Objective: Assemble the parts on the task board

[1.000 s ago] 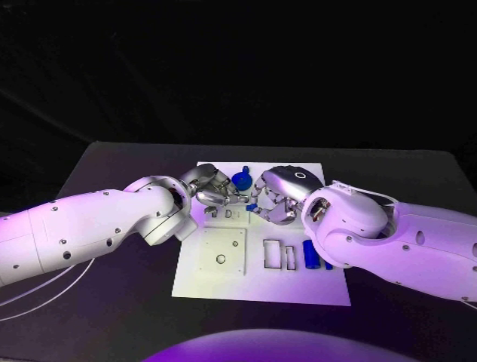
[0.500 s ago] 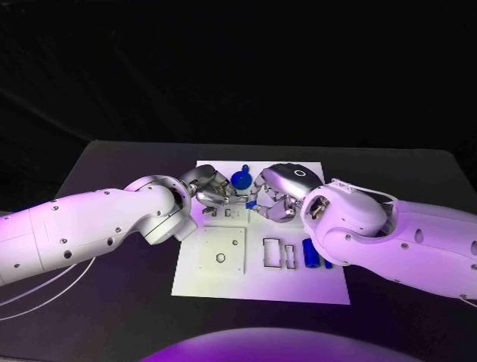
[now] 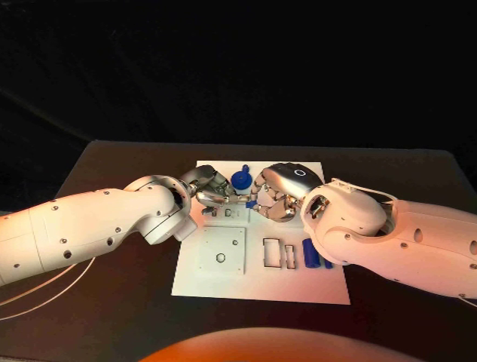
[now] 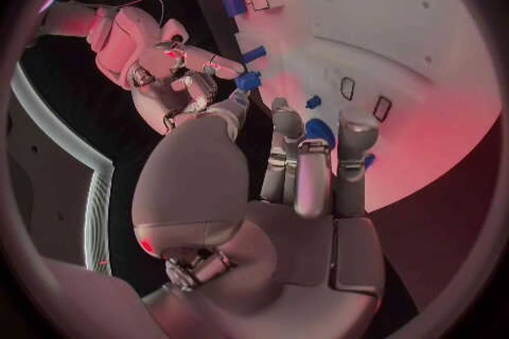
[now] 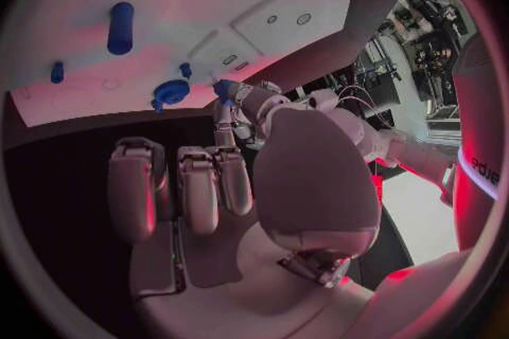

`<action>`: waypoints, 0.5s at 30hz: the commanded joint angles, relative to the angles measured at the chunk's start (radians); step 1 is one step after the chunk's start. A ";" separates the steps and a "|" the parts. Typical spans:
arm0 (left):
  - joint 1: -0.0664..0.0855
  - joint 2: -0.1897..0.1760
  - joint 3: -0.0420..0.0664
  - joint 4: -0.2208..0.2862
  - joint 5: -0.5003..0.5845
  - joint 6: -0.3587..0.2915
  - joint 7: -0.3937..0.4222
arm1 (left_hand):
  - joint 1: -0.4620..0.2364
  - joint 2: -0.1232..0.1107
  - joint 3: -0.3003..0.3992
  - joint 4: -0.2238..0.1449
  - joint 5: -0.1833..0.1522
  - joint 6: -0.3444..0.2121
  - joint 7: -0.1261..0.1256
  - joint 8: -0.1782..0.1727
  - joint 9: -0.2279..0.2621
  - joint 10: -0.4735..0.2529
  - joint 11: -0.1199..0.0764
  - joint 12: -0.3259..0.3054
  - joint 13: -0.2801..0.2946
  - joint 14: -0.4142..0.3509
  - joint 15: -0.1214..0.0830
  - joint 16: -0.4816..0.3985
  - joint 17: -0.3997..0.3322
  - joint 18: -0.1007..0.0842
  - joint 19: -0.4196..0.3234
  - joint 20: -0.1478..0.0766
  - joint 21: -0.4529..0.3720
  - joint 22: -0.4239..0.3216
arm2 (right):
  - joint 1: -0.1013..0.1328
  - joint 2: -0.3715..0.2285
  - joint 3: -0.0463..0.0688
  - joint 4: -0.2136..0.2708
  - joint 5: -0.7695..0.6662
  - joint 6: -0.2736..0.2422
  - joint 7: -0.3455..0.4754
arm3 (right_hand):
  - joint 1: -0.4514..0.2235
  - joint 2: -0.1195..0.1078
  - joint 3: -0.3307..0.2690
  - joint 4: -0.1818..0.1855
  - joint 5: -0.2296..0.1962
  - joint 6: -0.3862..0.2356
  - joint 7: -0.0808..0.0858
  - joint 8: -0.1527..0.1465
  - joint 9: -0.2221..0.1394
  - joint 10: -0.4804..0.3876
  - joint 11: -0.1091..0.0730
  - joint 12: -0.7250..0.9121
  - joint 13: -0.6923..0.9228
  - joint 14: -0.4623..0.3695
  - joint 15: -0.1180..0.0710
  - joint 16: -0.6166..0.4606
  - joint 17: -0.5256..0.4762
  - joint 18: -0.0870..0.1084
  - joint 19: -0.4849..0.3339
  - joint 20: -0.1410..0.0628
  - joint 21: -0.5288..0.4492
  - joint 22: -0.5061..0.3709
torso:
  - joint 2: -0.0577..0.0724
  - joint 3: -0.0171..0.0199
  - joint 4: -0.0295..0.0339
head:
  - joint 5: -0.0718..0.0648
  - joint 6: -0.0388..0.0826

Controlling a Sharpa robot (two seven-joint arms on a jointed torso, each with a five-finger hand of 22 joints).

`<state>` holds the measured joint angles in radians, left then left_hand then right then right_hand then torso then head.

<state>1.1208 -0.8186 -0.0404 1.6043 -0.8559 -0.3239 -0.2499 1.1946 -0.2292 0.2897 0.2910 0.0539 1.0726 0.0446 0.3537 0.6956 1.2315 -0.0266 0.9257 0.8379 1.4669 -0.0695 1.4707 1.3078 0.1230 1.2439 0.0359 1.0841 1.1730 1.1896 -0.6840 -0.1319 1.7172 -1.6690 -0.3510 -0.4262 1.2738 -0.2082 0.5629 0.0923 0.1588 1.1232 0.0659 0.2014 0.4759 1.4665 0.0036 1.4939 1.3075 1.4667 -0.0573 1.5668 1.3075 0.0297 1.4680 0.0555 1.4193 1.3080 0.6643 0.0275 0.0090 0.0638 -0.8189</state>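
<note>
On the white task board [image 3: 262, 280] my two hands meet fingertip to fingertip above its far half. My right hand pinches a small blue part [image 4: 247, 81], also seen as the small blue part [image 5: 225, 89] at its fingertips. My left hand reaches in from the other side, and its fingertips [image 4: 202, 68] are at the same part; whether they grip it is hidden. A round blue part with a peg [image 3: 242, 178] stands on the board behind the hands. Two blue bars [image 3: 313, 256] lie near the rectangular slots [image 3: 273, 253].
A square plate with a hole [image 3: 222, 250] sits on the board's near left. Small blue pieces [image 5: 58, 72] and a blue cylinder [image 5: 120, 27] lie on the board. Black table [image 3: 108, 302] surrounds the board, with both forearms low over its sides.
My right hand has stayed in place. The parts on the board have not moved.
</note>
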 commanded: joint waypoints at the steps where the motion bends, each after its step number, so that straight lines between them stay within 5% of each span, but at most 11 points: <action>1: 0.000 0.002 0.001 0.003 0.002 0.016 0.002 | -0.003 0.003 -0.009 0.000 -0.004 -0.007 0.000 0.006 -0.002 0.006 0.002 0.007 0.001 0.057 -0.006 0.004 0.127 -0.005 0.008 0.002 0.004 0.002 | 0.000 0.001 0.000 0.001 -0.016 0.005 -0.006 | -0.006 0.001 0.005 -0.003 0.007 0.006 0.001 0.004 0.002 0.039 -0.008 0.004 0.180 0.104 -0.006 0.004 0.263 0.004 0.036 -0.007 0.002 0.213 | 0.000 0.0010 0.0002 | 0.001 -0.002; 15: 0.000 0.003 0.000 0.002 0.002 0.040 0.007 | 0.025 0.002 -0.035 0.001 0.002 -0.011 0.001 0.011 -0.006 0.004 0.003 0.012 0.006 0.057 -0.006 0.005 0.128 -0.005 0.005 0.002 0.001 0.004 | 0.000 0.002 0.000 -0.001 -0.017 0.007 -0.009 | -0.008 0.001 0.006 -0.003 0.008 0.006 0.000 0.004 0.003 0.040 -0.009 0.005 0.181 0.104 -0.006 0.004 0.263 0.004 0.036 -0.007 0.002 0.213 | 0.000 0.0004 -0.0004 | 0.000 -0.004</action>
<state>1.1208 -0.8175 -0.0403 1.6041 -0.8557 -0.3065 -0.2500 1.2093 -0.2253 0.2594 0.2917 0.0540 1.0649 0.0445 0.3585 0.6905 1.2315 -0.0265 0.9344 0.8431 1.4669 -0.0695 1.4706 1.3076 0.1232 1.2439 0.0360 1.0841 1.1758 1.1896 -0.6835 -0.1319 1.7165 -1.6703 -0.3510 -0.4284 1.2738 -0.2082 0.5626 0.0921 0.1631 1.1219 0.0670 0.2007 0.4769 1.4665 0.0036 1.4938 1.3074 1.4668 -0.0573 1.5668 1.3074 0.0297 1.4680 0.0555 1.4193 1.3078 0.6639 0.0283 0.0084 0.0649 -0.8231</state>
